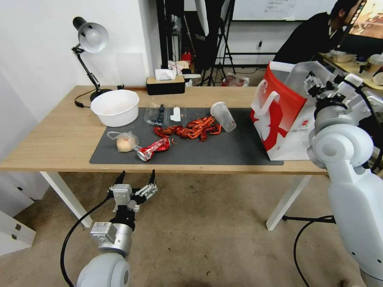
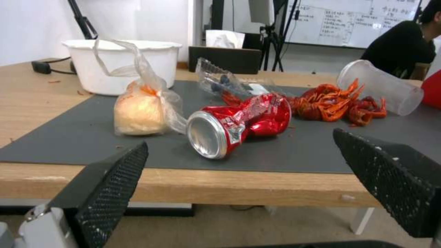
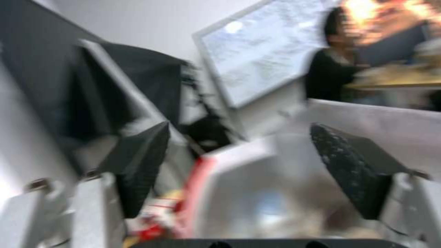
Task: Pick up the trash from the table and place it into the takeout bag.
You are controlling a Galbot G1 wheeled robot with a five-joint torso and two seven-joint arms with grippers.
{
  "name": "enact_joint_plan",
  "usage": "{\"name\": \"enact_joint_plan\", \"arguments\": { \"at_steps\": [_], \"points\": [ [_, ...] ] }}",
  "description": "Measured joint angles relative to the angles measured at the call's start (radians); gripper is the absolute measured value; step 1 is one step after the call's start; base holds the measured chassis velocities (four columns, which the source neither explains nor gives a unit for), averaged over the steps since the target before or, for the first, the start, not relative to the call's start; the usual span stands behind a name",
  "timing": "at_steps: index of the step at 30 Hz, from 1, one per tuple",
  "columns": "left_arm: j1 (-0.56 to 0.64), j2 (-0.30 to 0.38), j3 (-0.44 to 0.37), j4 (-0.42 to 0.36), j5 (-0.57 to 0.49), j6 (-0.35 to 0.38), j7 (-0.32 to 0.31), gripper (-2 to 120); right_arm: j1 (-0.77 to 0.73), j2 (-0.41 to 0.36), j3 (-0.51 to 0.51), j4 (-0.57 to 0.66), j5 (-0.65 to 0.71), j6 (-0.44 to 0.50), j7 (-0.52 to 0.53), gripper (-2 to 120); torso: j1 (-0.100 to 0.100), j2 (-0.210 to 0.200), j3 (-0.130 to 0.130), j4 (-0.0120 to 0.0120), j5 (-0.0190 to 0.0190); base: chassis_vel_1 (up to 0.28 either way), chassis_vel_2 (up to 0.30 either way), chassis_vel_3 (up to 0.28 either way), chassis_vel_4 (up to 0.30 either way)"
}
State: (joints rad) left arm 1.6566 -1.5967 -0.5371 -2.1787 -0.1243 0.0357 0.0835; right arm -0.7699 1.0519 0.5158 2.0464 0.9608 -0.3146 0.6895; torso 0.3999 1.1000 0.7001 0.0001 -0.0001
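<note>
The takeout bag (image 1: 279, 115) stands at the right end of the worktop (image 1: 52, 139), its far rim hidden behind the right arm; the right claw (image 3: 239, 165) hangs over its silvery mouth, fingers spread, that view blurred. The left claw (image 1: 135, 179) waits in front of the worktop's near edge over open floor, fingers spread wide and empty. Near the mat's (image 1: 223, 151) front edge lies the crushed red can (image 2: 239, 124), long axis slanting back and rightward, closed end toward the claw. The clear bag with pale orange lump (image 2: 137, 110) lies just beside it.
</note>
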Motion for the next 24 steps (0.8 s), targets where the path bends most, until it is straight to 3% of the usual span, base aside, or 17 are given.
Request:
{"name": "enact_joint_plan", "arguments": {
  "at_steps": [1, 2, 5, 6, 9, 10, 13, 18, 21, 24],
  "points": [
    [0.0, 0.0, 0.0, 0.0, -0.001, 0.0, 0.0, 100, -0.02, -0.003, 0.007, 0.025, 0.031, 0.056, -0.07, 86, 0.0, 0.0, 0.0, 0.0, 0.0, 0.0, 0.0, 0.0, 0.0],
    [0.0, 0.0, 0.0, 0.0, -0.001, 0.0, 0.0, 100, -0.02, -0.003, 0.007, 0.025, 0.031, 0.056, -0.07, 86, 0.0, 0.0, 0.0, 0.0, 0.0, 0.0, 0.0, 0.0, 0.0],
    [0.001, 0.001, -0.001, -0.001, -0.001, 0.0, 0.0, 100, -0.185, -0.018, 0.0, 0.145, 0.019, 0.153, -0.287, 98, 0.0, 0.0, 0.0, -0.0002, -0.0001, 0.0, 0.0, 0.0, 0.0],
    [0.001, 0.001, -0.001, -0.001, -0.001, 0.0, 0.0, 100, -0.185, -0.018, 0.0, 0.145, 0.019, 0.153, -0.287, 98, 0.0, 0.0, 0.0, -0.0002, -0.0001, 0.0, 0.0, 0.0, 0.0],
    [0.0, 0.0, -0.001, -0.001, -0.002, 0.0, 0.0, 100, -0.316, -0.019, -0.034, 0.204, -0.13, 0.202, -0.412, 100, 0.0, 0.0, 0.0, 0.0, -0.0002, 0.0, 0.0, 0.0, 0.0],
    [0.0, 0.0, -0.001, -0.001, -0.002, 0.0, 0.0, 100, -0.316, -0.019, -0.034, 0.204, -0.13, 0.202, -0.412, 100, 0.0, 0.0, 0.0, 0.0, -0.0002, 0.0, 0.0, 0.0, 0.0],
    [-0.002, 0.001, 0.0, 0.001, -0.003, -0.002, 0.0, 100, -0.45, 0.002, -0.053, 0.227, -0.316, 0.274, -0.501, 100, 0.0, 0.0, 0.0, -0.0001, 0.0001, 0.0, 0.0, 0.0, 0.0],
    [-0.004, 0.001, 0.001, 0.007, -0.005, -0.006, -0.001, 100, -0.576, 0.02, -0.061, 0.221, -0.484, 0.343, -0.524, 100, 0.0, 0.0, 0.0, -0.0002, 0.0, 0.0, 0.0, 0.0, 0.0],
    [-0.009, 0.003, 0.001, 0.013, -0.011, -0.009, -0.001, 100, -0.694, 0.041, -0.066, 0.169, -0.658, 0.424, -0.499, 100, 0.0, 0.0, 0.0, -0.0002, 0.0002, 0.0, 0.0, 0.0, 0.0],
    [-0.014, 0.006, 0.001, 0.015, -0.016, -0.009, -0.001, 100, -0.75, 0.055, -0.074, 0.145, -0.699, 0.454, -0.459, 100, 0.0, 0.0, 0.0, -0.0001, 0.0, 0.0, 0.0, 0.0, 0.0]
  ]
}}
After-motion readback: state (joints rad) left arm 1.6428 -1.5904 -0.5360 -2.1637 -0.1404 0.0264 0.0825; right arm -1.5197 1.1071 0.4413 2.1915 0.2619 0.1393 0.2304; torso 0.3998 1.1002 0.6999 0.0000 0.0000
